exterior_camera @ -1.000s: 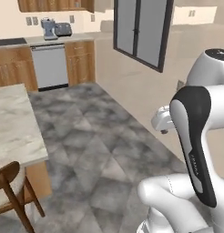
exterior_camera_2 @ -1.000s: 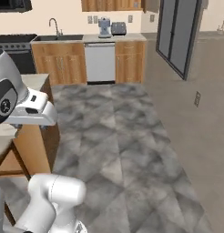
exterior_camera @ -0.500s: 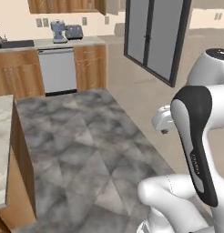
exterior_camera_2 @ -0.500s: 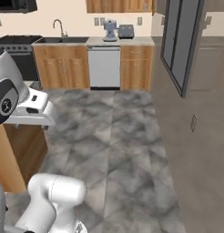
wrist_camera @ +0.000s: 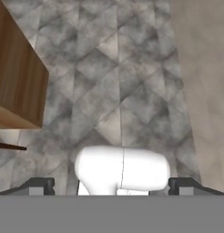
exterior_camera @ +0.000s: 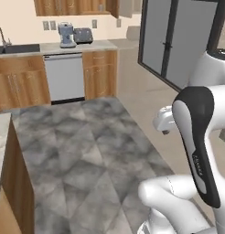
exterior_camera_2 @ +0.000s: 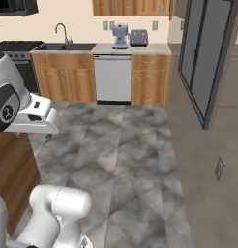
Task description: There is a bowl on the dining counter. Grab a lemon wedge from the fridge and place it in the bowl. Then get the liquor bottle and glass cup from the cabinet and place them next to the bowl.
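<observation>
While the gripper (wrist_camera: 111,184) hangs over the grey floor (wrist_camera: 132,82) with jaws spread wide and nothing between them, a dark-framed window is set in the wall at the right.

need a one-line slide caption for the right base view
Robot faces the kitchen wall: dishwasher between wood cabinets, sink faucet left, dark-framed window right, grey tiled floor ahead.
</observation>
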Controlling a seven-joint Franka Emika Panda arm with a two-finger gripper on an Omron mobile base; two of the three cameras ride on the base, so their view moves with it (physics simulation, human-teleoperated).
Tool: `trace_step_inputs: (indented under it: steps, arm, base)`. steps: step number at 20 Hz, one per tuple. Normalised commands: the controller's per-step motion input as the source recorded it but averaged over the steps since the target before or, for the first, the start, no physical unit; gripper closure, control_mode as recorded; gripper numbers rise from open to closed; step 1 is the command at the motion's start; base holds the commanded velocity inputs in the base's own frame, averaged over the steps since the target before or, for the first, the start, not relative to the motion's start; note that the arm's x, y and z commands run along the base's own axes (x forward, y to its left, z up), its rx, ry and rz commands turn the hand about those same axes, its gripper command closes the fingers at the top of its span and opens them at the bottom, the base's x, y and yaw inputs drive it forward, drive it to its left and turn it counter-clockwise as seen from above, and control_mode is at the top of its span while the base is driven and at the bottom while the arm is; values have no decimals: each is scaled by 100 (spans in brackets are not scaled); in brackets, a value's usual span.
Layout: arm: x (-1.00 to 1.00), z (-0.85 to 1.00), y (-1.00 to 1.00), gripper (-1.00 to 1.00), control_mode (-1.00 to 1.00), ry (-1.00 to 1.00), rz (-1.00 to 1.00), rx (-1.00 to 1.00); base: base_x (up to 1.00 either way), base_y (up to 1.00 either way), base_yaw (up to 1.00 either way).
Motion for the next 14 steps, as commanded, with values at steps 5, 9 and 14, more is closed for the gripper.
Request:
trace_step_inputs:
  steps: [5,9,14]
  arm:
    - [0,0,0,-100,100,0,0,0]
    - [0,0,0,-100,100,0,0,0]
    - [0,0,0,-100,100,0,0,0]
  base:
    - [100,-14,11]
    - [100,-21,11]
    - [100,-26,11]
